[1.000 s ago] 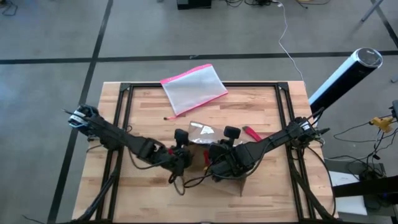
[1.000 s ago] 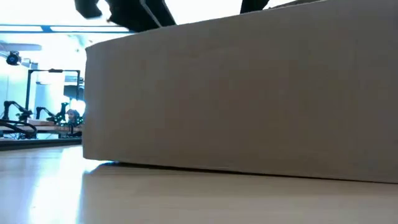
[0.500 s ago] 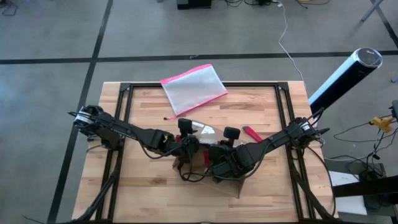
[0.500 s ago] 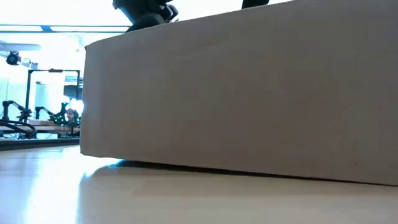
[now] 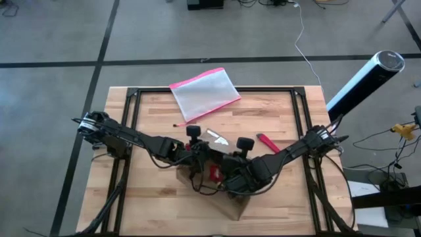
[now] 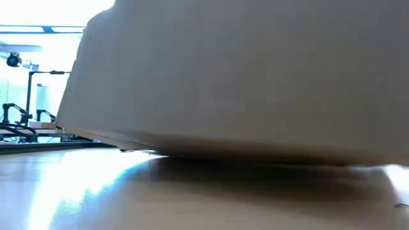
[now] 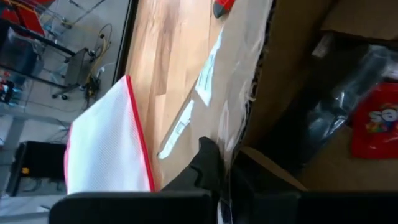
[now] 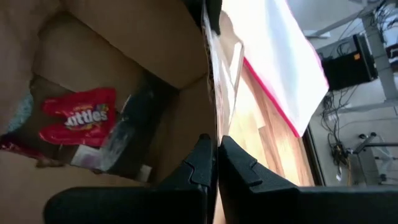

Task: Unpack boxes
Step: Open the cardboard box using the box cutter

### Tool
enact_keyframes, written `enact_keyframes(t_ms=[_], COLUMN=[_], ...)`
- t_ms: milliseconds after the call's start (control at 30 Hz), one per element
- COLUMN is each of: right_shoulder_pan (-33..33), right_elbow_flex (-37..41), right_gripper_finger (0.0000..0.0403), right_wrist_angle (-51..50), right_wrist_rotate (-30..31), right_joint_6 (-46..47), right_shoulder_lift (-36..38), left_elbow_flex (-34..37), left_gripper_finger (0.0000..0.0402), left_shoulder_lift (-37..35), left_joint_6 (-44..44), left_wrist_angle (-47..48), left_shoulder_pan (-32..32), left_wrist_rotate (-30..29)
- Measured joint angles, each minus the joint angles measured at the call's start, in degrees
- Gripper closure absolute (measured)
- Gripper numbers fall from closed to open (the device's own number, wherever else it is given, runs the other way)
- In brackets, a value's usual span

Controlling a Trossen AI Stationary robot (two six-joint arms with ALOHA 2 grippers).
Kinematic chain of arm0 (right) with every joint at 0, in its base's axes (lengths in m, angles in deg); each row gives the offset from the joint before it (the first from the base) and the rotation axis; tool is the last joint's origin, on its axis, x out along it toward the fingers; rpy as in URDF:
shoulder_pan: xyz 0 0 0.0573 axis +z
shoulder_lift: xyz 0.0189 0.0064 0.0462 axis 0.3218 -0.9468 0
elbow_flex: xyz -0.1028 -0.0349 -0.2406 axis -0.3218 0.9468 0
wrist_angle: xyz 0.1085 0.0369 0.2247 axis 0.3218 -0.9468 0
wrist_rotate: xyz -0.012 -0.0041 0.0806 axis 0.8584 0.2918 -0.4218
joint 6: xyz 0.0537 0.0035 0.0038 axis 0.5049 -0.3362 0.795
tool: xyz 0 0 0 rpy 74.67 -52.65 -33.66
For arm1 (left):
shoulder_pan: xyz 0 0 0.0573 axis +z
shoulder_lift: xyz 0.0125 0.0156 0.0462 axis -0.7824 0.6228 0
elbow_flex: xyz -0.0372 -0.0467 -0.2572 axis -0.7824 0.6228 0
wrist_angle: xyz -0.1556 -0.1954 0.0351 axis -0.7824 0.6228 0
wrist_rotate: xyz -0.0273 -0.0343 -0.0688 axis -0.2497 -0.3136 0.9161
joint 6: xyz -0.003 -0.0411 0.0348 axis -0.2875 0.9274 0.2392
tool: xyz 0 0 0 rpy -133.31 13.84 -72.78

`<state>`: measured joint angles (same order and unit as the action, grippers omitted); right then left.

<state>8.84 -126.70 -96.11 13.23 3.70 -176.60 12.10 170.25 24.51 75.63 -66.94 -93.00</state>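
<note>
The brown cardboard box (image 5: 223,191) is open mid-table under both arms, and its wall (image 6: 243,83) fills the low view. Inside lie a red candy packet (image 8: 81,115) and a dark shiny bag (image 7: 339,99). My left gripper (image 7: 217,171) and my right gripper (image 8: 216,158) are both shut on the box's far flap (image 5: 215,137), which carries clear tape and white labels. In the high view the left gripper (image 5: 199,153) is at the flap's left part and the right gripper (image 5: 231,158) at its right part. My left gripper pinches the far flap's taped free edge (image 7: 239,134) between its two fingers, one on the labelled outer face, one on the inner face. The flap stands up edge-on from the fingers. The box's bottom is tilted up off the table. My right gripper pinches the same flap's edge (image 8: 214,121) between its two fingers, one on each face. The flap runs on straight ahead of the fingertips, with the box's inside to one side.
A pink-edged translucent zip pouch (image 5: 204,93) lies at the table's far edge. A red-handled tool (image 5: 266,140) lies right of the box. A black frame (image 5: 131,99) runs around the table top. A white and black cylinder (image 5: 365,82) stands off the right edge.
My left gripper has moved toward the table's far edge, onto the box's far flap, and has shut on it. The box has turned and shifted toward the near edge, its near wall now looming closer and tilted in the low view. The red packet inside has come into sight.
</note>
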Motion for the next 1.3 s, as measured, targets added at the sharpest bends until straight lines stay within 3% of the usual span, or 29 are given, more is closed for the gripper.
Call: enact_keyframes(t_ms=[300,433,667,867,1300], right_shoulder_pan=[4.12,5.83,6.42,6.00,3.54], right_elbow_flex=[-4.65,-4.84,-2.74,-2.06,-1.96], right_gripper_finger=[0.0388,0.0349,0.0269,0.0226,0.0217], right_wrist_angle=[0.74,6.41,20.11,22.72,25.74], right_wrist_rotate=[2.71,2.76,-3.51,-3.97,-7.19], right_joint_6=[-0.46,-1.54,-6.61,-6.96,-6.05], right_shoulder_lift=[0.43,0.42,-1.61,-4.86,-13.12], left_elbow_flex=[0.09,0.09,0.09,0.09,0.07], left_gripper_finger=[0.0401,0.0401,0.0402,0.0402,0.0402], left_shoulder_lift=[0.01,0.01,0.01,0.03,0.03], left_joint_6=[7.78,10.66,13.07,12.96,12.83], left_wrist_angle=[2.82,2.76,2.12,1.98,1.73], left_shoulder_pan=[0.73,1.51,2.10,2.10,2.07], left_wrist_rotate=[-4.14,-4.14,-4.08,-3.28,-1.45])
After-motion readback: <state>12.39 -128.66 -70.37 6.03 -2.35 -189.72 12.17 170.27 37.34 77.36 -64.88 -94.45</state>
